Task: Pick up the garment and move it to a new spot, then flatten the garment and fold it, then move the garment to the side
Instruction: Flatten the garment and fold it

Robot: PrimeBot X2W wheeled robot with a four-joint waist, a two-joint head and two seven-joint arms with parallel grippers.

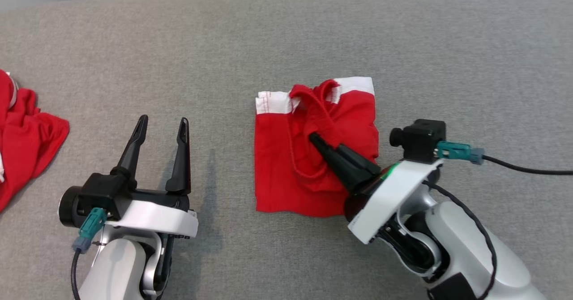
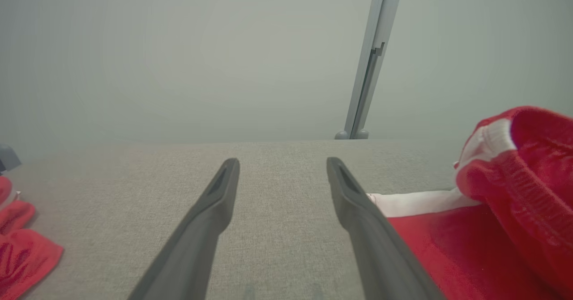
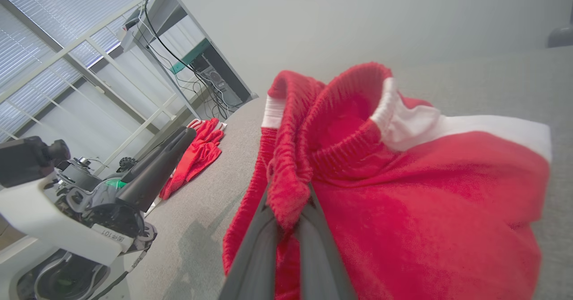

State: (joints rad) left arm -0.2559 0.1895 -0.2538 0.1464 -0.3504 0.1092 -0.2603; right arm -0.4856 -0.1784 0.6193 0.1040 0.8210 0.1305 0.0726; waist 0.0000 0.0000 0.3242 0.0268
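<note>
The red soft-knit garment (image 1: 286, 165) with white trim lies roughly square at the middle of the grey fabric surface (image 1: 447, 45); its ribbed waistband (image 1: 323, 112) bunches upward, pinched tight by the right gripper (image 1: 314, 138); the left gripper (image 1: 163, 123), spread wide and empty, hovers to its left.

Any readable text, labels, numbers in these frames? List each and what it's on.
"101": on a small white label on the body of the left gripper, seen in the right wrist view; the marks next to the digits are too small to read.
Nothing else is legible: no print shows on the garment, on the second red cloth or on the grey surface.
</note>
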